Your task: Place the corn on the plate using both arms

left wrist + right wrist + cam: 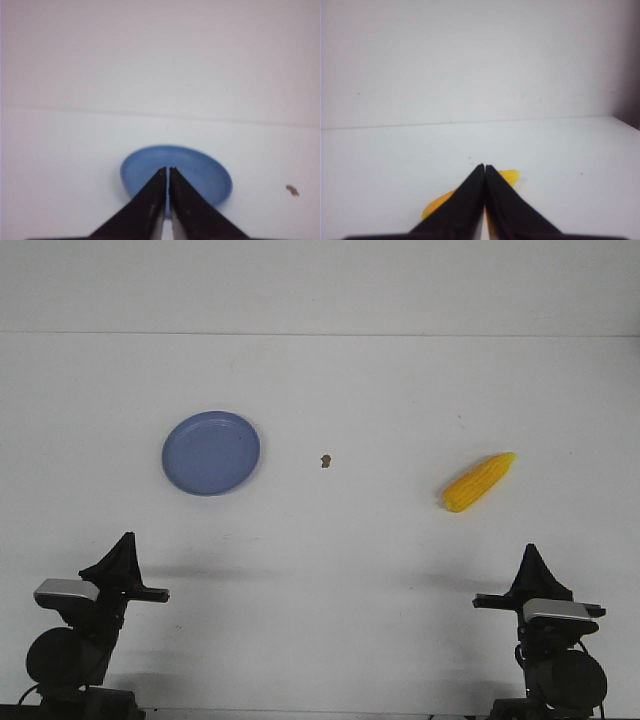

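The yellow corn (479, 481) lies on the white table at the right, slanted, its narrow tip toward the far right. The blue plate (211, 452) sits empty at the left. My left gripper (125, 540) is shut and empty near the front edge, well short of the plate. My right gripper (530, 552) is shut and empty near the front edge, short of the corn. In the left wrist view the shut left gripper (167, 170) stands in front of the plate (205, 175). In the right wrist view the shut right gripper (484, 167) partly hides the corn (437, 205).
A tiny brown speck (325, 461) lies on the table between plate and corn; it also shows in the left wrist view (292, 190). The table's far edge meets a white wall (320, 285).
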`<action>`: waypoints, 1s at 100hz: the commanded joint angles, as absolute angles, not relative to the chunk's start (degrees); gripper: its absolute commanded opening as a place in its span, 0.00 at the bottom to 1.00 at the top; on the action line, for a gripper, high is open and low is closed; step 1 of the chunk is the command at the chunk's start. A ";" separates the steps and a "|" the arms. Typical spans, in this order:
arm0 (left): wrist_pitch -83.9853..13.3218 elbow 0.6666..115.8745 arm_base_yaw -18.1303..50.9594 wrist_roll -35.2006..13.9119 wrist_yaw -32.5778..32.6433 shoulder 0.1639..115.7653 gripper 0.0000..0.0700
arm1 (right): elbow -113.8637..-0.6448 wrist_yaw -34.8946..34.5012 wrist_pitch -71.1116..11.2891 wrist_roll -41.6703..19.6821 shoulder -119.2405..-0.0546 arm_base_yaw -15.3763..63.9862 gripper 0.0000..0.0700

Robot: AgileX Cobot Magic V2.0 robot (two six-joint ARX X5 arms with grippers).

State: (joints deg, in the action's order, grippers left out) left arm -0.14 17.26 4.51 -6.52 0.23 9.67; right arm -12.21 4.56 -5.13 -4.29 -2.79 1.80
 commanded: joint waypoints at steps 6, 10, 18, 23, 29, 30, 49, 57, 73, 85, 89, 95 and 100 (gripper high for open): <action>-5.67 24.71 4.45 -7.22 0.51 16.88 0.02 | -18.09 4.58 -10.39 -5.17 -6.90 1.80 0.01; -7.79 27.44 4.45 -7.22 0.49 19.75 0.02 | -20.38 4.58 -12.64 -5.15 -8.75 1.80 0.01; -11.64 33.06 4.45 -7.20 0.47 25.47 0.02 | -24.91 4.58 -16.99 -5.15 -12.73 1.80 0.01; -13.65 36.49 4.45 -7.20 0.45 29.02 0.02 | -27.68 4.58 -19.66 -5.17 -15.44 1.80 0.01; -16.19 40.58 4.45 -7.18 0.45 32.97 0.02 | -30.83 4.56 -22.39 -5.17 -18.87 1.80 0.01; -16.60 41.21 4.45 -7.16 0.45 33.63 0.02 | -31.33 4.56 -22.79 -5.17 -19.46 1.80 0.01; -22.06 50.13 4.45 -7.18 0.38 44.42 0.02 | -40.86 4.34 -31.29 -5.17 -30.89 1.80 0.01; -24.91 52.29 4.45 -7.18 -0.03 48.25 0.02 | -44.53 4.34 -34.65 -5.15 -35.40 1.80 0.01; -28.27 53.52 4.45 -7.14 -0.03 54.11 0.02 | -48.21 4.38 -36.53 -4.71 -42.74 1.80 0.01; -28.49 53.52 4.47 -7.14 -0.03 56.34 0.02 | -48.21 4.43 -36.03 -4.67 -45.12 1.80 0.01; -28.38 53.52 4.47 -7.14 -0.03 56.55 0.02 | -48.21 4.45 -36.01 -4.67 -45.54 1.80 0.01; -28.21 53.52 4.47 -7.11 -0.03 56.53 0.02 | -48.21 4.49 -36.01 -4.67 -45.84 1.80 0.01; -28.21 53.52 4.47 -7.14 -0.03 56.42 0.02 | -48.21 4.51 -35.99 -4.67 -45.82 1.80 0.01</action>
State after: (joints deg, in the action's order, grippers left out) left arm -28.67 52.62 4.51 -6.98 0.05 56.18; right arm -47.46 4.51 -36.64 -4.71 -45.47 1.80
